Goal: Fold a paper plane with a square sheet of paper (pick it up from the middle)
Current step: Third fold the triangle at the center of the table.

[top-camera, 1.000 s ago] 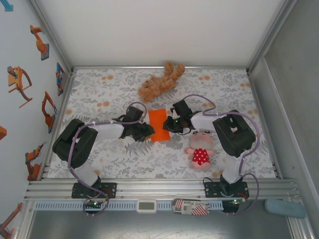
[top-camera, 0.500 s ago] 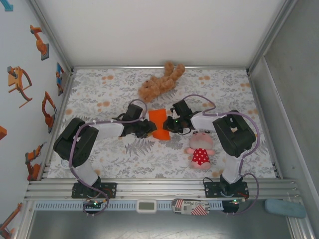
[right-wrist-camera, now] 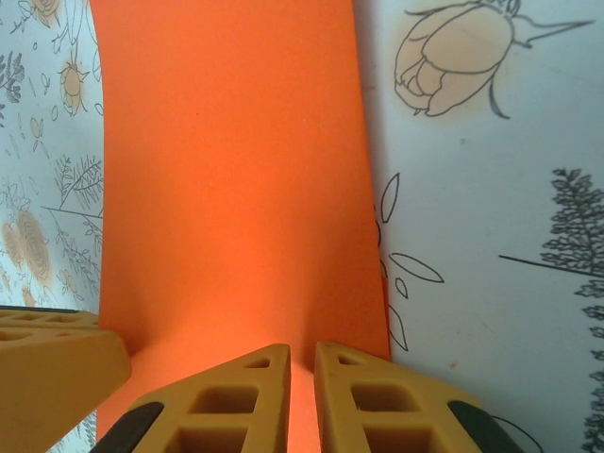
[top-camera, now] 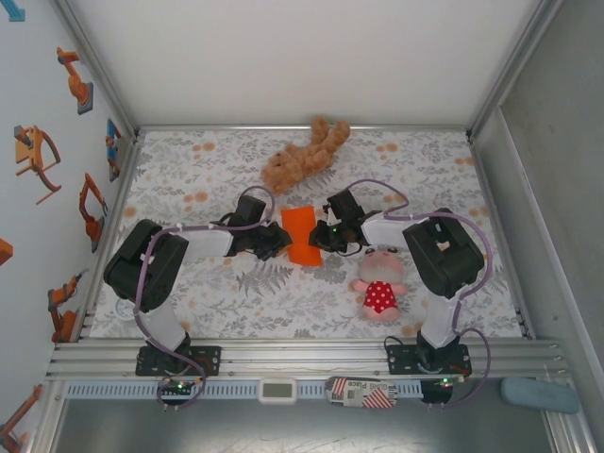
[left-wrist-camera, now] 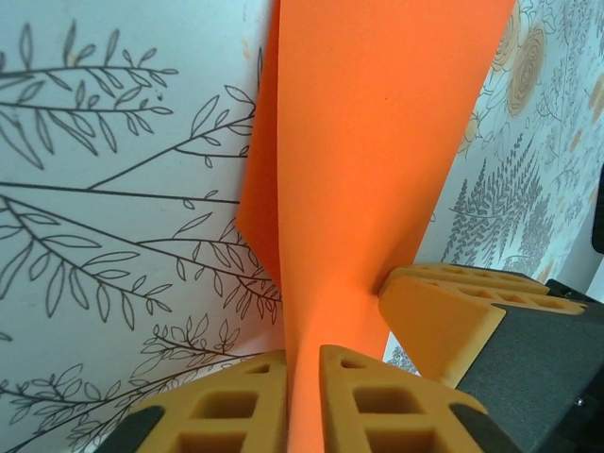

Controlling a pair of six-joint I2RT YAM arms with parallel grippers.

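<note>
Over thin, sharp-cornered bright-orange paper sheet point(top-camera: 302, 236) at 9 o'clock with left gripper point(left-wrist-camera: 300, 363) — fingers nearly together. Resting on it at 3 o'clock — right gripper point(right-wrist-camera: 302, 354).

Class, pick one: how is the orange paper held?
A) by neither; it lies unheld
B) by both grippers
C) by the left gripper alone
A: the paper lies under the fingers of the left gripper and of the right gripper, each seen in its wrist view.
</note>
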